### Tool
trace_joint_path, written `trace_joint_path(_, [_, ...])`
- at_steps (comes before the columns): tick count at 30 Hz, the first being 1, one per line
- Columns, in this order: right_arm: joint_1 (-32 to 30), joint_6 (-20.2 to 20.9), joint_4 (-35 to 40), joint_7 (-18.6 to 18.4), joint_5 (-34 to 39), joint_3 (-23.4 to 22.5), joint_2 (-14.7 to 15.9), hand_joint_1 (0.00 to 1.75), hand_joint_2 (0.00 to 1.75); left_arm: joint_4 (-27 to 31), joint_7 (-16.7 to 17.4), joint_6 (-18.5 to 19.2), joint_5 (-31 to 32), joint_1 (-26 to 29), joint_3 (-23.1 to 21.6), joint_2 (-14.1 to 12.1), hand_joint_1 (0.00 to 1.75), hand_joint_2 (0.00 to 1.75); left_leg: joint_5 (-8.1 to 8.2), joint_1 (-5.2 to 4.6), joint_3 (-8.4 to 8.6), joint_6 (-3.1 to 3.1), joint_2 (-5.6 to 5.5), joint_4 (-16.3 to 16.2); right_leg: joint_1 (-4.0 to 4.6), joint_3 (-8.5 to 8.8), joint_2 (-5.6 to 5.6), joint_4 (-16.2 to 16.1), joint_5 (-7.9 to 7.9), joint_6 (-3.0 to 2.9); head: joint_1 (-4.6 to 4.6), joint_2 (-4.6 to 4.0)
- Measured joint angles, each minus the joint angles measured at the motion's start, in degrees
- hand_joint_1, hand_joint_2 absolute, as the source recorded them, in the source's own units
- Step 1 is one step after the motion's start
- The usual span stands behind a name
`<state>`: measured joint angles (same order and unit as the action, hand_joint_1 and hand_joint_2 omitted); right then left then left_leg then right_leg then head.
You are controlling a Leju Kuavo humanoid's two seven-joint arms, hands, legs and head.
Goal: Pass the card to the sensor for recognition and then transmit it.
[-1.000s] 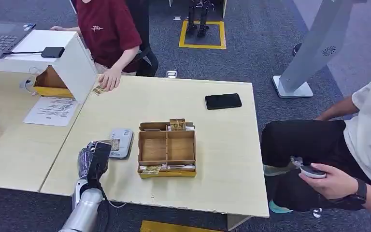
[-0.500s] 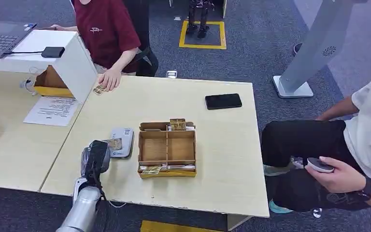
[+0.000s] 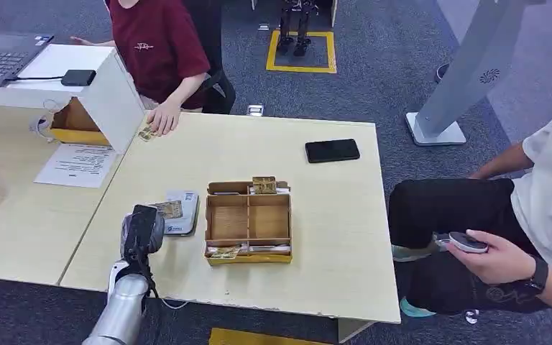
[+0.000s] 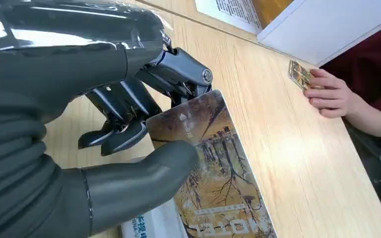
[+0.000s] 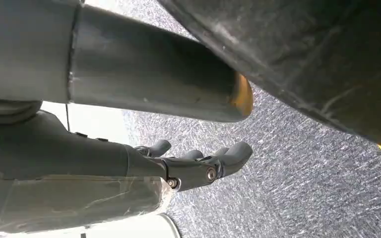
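Card (image 4: 213,163) pinched in left hand (image 3: 141,231) over sensor (image 3: 181,213), pale wood table (image 3: 259,144), grey carpet (image 3: 374,86), right hand (image 5: 198,166) loose.

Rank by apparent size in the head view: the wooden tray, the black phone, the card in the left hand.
1. wooden tray, clearly largest.
2. black phone.
3. card, partly hidden by the left hand, so its full extent is unsure; it still looks smaller than the phone.

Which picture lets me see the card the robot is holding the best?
The left wrist view: the card looks big there, with its tree picture, pinched in the left hand between thumb and fingers. The head view shows the card small, over the grey sensor. The right wrist view looks at the floor past the right hand.
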<state>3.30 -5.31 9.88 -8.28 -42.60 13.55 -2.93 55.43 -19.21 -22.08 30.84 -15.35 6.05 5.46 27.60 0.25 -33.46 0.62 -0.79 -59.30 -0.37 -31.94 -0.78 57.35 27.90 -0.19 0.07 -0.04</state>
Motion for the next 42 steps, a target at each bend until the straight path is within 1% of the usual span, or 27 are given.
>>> trace_joint_path(3, [0.0, 0.0, 0.0, 0.0, -0.1, 0.0, 0.0, 0.0, 0.0, 0.2, 0.1, 0.0, -0.1, 0.0, 0.0, 0.0, 1.75, 1.75, 0.0, 0.0, 0.0, 0.0, 0.0, 0.0, 0.0, 0.0, 0.0, 0.0, 0.0, 0.0, 0.0, 0.0])
trace_joint_path(7, [0.0, 0.1, 0.0, 0.0, -0.7, 0.0, -0.1, 0.0, 0.0, 0.3, 1.2, -0.4, 0.8, -0.3, 0.0, -0.1, 1.75, 1.75, 0.0, 0.0, 0.0, 0.0, 0.0, 0.0, 0.0, 0.0, 0.0, 0.0, 0.0, 0.0, -0.02, 0.0])
trace_joint_path(18, [0.0, 0.1, 0.0, 0.2, -1.1, 0.0, -0.3, 0.0, 0.0, -0.1, 1.8, -1.3, 1.4, -1.1, 0.0, -0.1, 1.75, 1.75, 0.0, 0.0, 0.0, 0.0, 0.0, 0.0, 0.0, -0.01, 0.0, 0.0, 0.0, 0.0, -0.02, 0.0])
trace_joint_path(28, [0.0, 0.5, 0.0, 0.2, -2.1, -0.2, -0.3, 0.0, 0.0, -4.7, 1.6, -3.3, 1.4, -4.3, 0.1, -0.2, 1.75, 1.75, -0.02, 0.0, 0.0, 0.02, 0.0, 0.0, 0.0, 0.0, 0.0, 0.0, -0.01, 0.0, 0.0, 0.0])
trace_joint_path(34, [0.0, 0.5, 0.0, 0.3, -3.0, -0.7, -0.3, 0.0, 0.0, -7.2, 1.2, -4.3, 2.1, -4.9, 0.6, -0.2, 1.75, 1.75, -0.02, 0.0, 0.0, 0.03, 0.0, 0.0, 0.0, 0.0, 0.0, 0.0, -0.01, 0.0, -0.02, 0.0])
trace_joint_path(42, [0.0, 0.3, 0.0, 0.4, -3.0, -1.1, -0.3, 0.0, 0.0, -9.3, 1.0, -4.5, 2.8, -5.3, 0.8, -0.2, 1.75, 1.75, -0.02, 0.0, 0.0, 0.03, 0.0, 0.0, 0.0, 0.01, 0.0, 0.0, -0.01, 0.01, -0.02, 0.0])
